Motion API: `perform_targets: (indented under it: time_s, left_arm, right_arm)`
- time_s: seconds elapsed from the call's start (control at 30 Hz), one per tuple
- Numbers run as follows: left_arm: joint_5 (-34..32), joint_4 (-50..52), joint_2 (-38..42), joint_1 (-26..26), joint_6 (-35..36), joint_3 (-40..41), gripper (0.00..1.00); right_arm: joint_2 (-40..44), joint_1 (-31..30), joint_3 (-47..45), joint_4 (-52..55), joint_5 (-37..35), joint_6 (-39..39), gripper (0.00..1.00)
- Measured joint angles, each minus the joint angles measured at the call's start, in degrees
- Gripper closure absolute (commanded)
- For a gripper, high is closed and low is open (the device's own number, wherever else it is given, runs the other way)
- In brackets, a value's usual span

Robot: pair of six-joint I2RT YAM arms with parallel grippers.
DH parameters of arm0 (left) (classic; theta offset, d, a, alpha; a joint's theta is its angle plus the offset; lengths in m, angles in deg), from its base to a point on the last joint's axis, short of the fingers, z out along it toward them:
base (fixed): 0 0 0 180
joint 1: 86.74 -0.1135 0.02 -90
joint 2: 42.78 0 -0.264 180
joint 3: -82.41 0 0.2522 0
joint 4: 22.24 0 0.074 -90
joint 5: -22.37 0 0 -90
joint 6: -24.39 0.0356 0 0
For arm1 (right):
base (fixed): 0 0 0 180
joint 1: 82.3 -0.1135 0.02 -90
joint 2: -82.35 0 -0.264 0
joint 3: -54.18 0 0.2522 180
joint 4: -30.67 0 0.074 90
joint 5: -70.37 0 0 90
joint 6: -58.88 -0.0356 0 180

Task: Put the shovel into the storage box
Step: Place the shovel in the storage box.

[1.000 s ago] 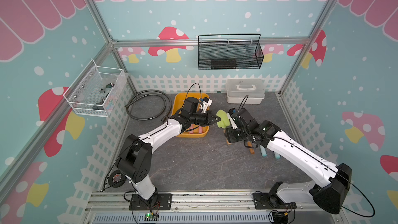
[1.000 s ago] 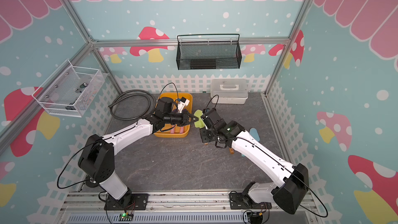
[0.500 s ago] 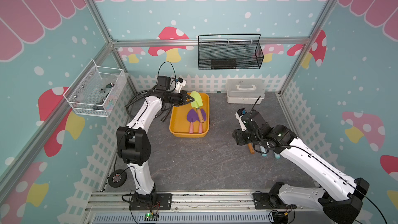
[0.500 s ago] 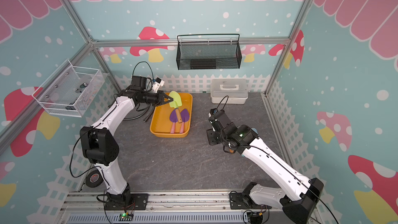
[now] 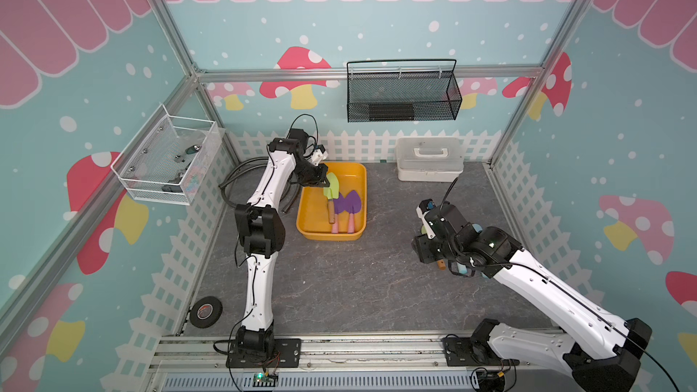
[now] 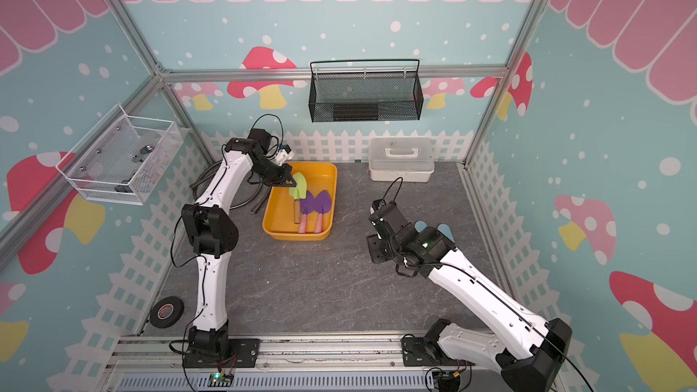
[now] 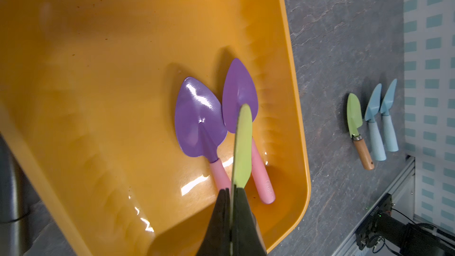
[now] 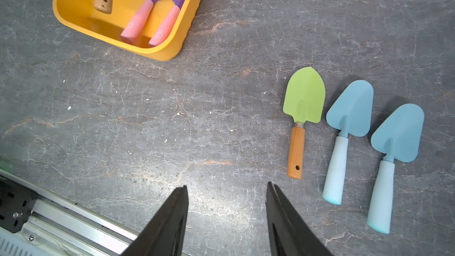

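Shovel point(image 5: 331, 191), green-bladed, hung by its blade from the clamped left jaws, its wooden handle down inside the yellow box point(image 5: 313, 216), beside two purple shovels point(image 5: 353, 200) lying there. Whether the handle touched the bottom could not be told. The right jaws stood apart and empty over the desk point(image 5: 339, 280), near another green shovel point(image 8: 304, 99) and two blue shovels point(image 8: 349, 109).

The white-and-black left arm point(image 5: 264, 190) folds at the elbow and reaches toward the back. Its black left gripper point(image 7: 231, 189) is pinched tight on the blade of the lime-green shovel with a wooden handle point(image 7: 242, 148) (seen edge-on from the wrist). The white-and-black right arm point(image 5: 547, 288) stretches low, with its black right gripper point(image 8: 227, 185) parted and holding nothing.
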Motion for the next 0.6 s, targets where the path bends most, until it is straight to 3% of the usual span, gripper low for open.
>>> perform_targets:
  time_s: [0.6]
  left_arm:
    - [-6.43, 2.21, -7.32, -2.49, 2.21, -4.04, 1.0]
  right_arm:
    - [0.55, 0.0, -0.63, 0.13, 2.4, -0.42, 0.46]
